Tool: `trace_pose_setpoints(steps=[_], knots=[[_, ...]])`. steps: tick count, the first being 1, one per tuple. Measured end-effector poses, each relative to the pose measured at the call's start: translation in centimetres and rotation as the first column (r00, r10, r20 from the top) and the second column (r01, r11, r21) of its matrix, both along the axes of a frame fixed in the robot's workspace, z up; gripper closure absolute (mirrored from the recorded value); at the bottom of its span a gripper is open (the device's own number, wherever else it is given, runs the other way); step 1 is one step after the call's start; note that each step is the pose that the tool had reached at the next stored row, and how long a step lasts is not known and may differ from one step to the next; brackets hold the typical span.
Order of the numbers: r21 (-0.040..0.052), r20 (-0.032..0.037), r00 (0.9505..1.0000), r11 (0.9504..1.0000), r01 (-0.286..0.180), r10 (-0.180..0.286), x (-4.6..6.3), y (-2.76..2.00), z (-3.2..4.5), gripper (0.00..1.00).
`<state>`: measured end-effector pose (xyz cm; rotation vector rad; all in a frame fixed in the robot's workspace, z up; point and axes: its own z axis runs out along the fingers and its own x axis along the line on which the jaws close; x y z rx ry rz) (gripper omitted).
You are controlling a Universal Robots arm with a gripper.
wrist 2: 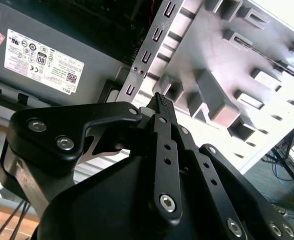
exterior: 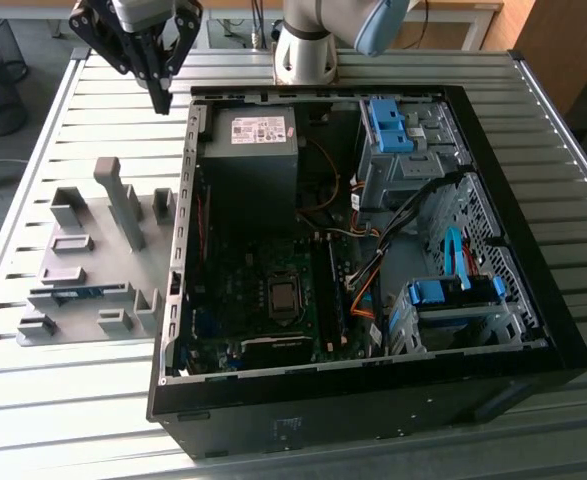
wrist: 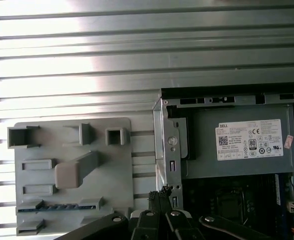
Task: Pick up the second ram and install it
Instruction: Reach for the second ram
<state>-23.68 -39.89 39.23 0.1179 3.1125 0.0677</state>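
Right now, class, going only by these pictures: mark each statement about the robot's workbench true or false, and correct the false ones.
1. The computer case lies open on the slatted table. True.
2. The gripper holds the second ram. False: its fingers are shut on nothing, and the second ram lies in the grey holder.
3. The grey holder stands at the exterior view's left of the computer case. True.
4. The gripper hangs over the CPU socket. False: it hangs at the case's edge, by the power supply.
5. The power supply carries a white label. True.
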Motion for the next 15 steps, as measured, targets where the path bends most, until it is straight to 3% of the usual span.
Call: trace_pose_setpoints(steps=[15], knots=[[-0.0001, 0.0, 1.0, 1.0, 0.0, 0.0, -0.98, 0.0, -0.01, 0.9]])
